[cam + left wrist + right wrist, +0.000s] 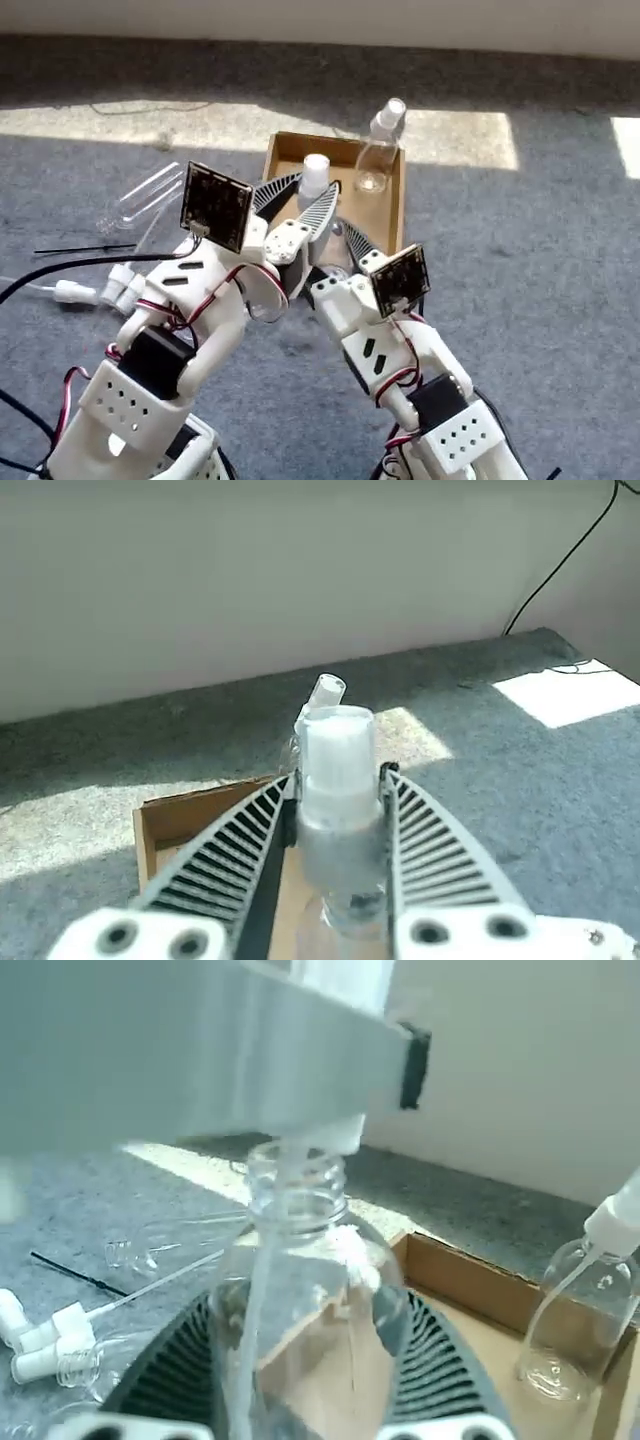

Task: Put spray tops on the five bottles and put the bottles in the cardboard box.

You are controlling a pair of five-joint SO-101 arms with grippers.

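Fingers [240,860] of my left gripper [338,780] pinch a spray top [338,750] over the open bottle [300,1260] my right gripper [310,1310] clamps at the near edge of the cardboard box [400,205]; its tube dips inside.

Grey, short-piled carpet [540,300] covers the whole floor, a little mottled and flat. A plain pale wall [250,580] rises along its far edge. Sunlight lies in a bright band [120,125] across the carpet close to the wall, with another lit patch [570,695] off to one side. The rest sits in soft shade. A thin black cable [562,560] trails down the wall to the floor.
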